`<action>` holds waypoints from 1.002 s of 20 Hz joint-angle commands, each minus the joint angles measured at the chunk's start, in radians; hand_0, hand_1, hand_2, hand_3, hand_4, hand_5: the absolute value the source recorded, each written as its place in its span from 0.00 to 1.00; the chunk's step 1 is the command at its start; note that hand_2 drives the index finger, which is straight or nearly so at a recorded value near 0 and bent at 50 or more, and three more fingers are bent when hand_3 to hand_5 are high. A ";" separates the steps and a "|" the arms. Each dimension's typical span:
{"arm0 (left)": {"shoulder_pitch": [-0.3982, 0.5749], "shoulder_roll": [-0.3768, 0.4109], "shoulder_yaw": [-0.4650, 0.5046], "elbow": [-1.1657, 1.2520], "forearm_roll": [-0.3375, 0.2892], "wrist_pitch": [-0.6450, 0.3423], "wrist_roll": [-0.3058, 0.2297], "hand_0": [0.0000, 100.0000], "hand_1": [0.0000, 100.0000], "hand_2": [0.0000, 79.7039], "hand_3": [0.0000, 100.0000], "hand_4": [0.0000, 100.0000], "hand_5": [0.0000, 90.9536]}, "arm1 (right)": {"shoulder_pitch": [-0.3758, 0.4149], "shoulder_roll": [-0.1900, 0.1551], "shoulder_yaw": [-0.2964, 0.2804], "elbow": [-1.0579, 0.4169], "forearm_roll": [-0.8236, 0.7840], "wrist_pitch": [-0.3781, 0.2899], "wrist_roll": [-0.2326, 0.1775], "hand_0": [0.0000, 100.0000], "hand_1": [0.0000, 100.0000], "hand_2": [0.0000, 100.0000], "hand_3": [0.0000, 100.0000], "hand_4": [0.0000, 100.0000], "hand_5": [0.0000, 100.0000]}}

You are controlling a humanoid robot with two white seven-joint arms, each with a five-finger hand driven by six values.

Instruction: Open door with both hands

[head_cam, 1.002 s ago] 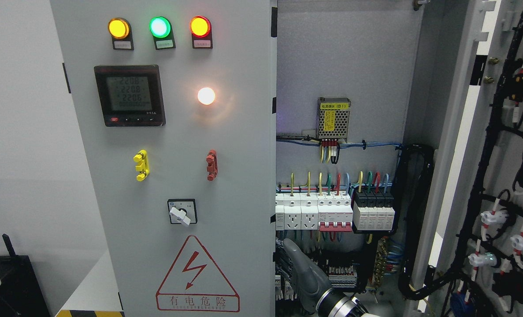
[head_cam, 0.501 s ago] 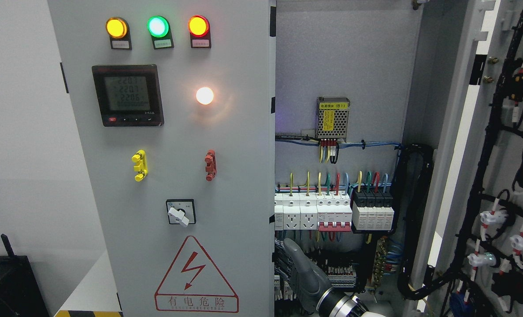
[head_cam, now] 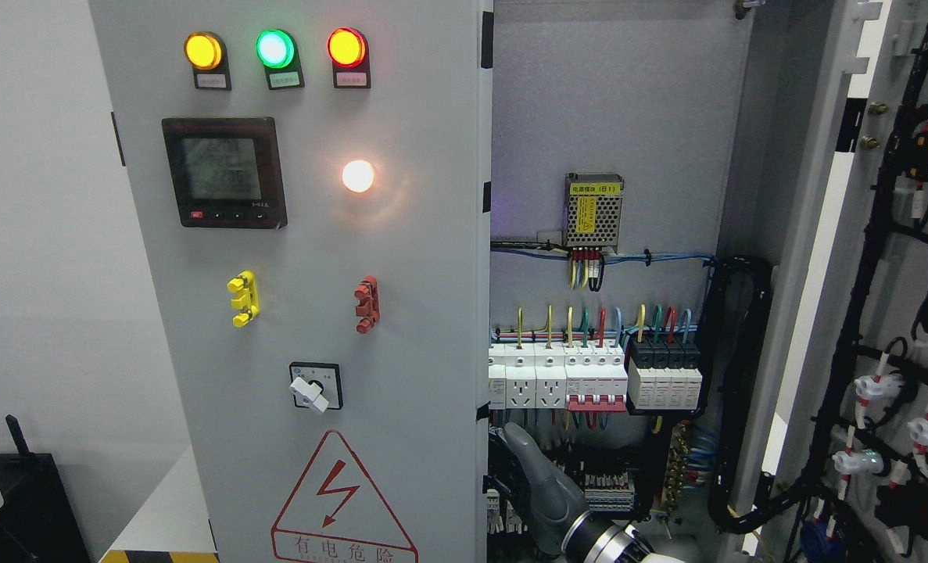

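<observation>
Far left: pale grey wall; below it a dark box and a white counter with a yellow-black striped edge.

Left door: tall grey panel, long axis upright, its face turned toward the camera and its right edge ending against the open interior. On it, top row, left to right: amber lamp, green lamp, red lamp. Below: black digital meter, lit white lamp, yellow handle, red handle, rotary switch, red triangular shock-warning sign.

Cabinet interior: grey back plate; perforated power supply with yellow label; row of white breakers fed by coloured wires; black cable bundle at the right side.

Right hand: grey, arm entering from the lower right edge, reaching behind the left door's right edge low down. Its fingers are hidden by the door edge; cannot tell whether they are spread or curled.

Right door: swung open, inner face showing, long axis upright, carrying black wiring harness and white connectors.
</observation>
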 commanded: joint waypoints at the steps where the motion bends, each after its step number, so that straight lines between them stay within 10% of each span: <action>1: 0.000 0.000 0.000 0.001 -0.026 -0.001 0.000 0.00 0.00 0.00 0.00 0.03 0.00 | 0.009 0.001 0.007 -0.007 -0.021 -0.006 0.065 0.11 0.00 0.00 0.00 0.00 0.00; 20: 0.000 0.000 0.000 0.000 -0.026 -0.001 0.000 0.00 0.00 0.00 0.00 0.03 0.00 | 0.092 0.000 0.025 -0.121 -0.057 -0.004 0.112 0.11 0.00 0.00 0.00 0.00 0.00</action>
